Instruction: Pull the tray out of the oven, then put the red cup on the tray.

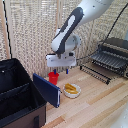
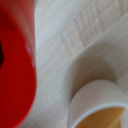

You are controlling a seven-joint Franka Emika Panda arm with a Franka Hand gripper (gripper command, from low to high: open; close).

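Observation:
The red cup [image 1: 53,77] stands on the wooden table, just left of the white bowl in the exterior view. My gripper [image 1: 56,70] is directly above it, down at the cup's rim, and its fingers are wide open. In the wrist view the red cup [image 2: 17,70] fills one side, very close and blurred. The oven [image 1: 116,50] sits at the exterior view's right, door lowered. The ridged dark tray [image 1: 107,59] sticks out of its front.
A white bowl [image 1: 72,90] [image 2: 97,102] of yellow food sits beside the cup. A big black soft case [image 1: 17,97] with a blue flap [image 1: 46,90] fills the exterior view's left. The oven door's black bar handle [image 1: 95,73] juts toward the table's middle.

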